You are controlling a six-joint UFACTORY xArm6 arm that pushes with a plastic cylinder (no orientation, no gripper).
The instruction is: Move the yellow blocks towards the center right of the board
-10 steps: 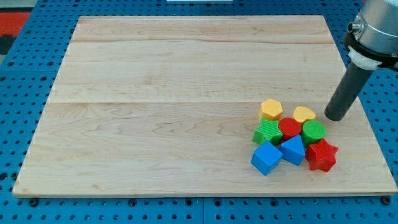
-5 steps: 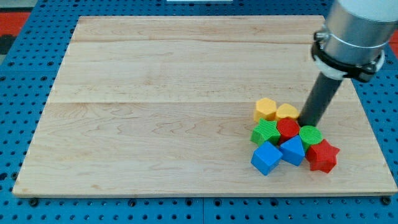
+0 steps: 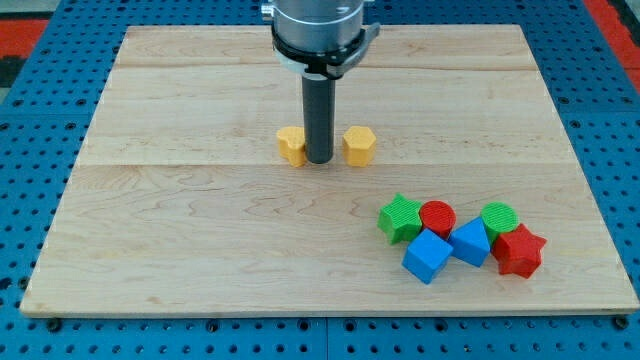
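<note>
Yellow blocks, heart-like (image 3: 291,146) and hexagonal (image 3: 359,145), flanking tip (image 3: 320,161) mid-tabletop (image 3: 200,250); no jaws; needing rightward shoves next.

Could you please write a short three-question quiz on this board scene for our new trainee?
1. True or false: my tip stands between the two yellow blocks.
2. Which block lies nearest the view's right edge: A the red star, B the green star, C the blue cube?
3. How many yellow blocks lie near the board's centre?

Key: 1 true, between the left yellow block and the right yellow block; 2 A; 3 two.
</note>
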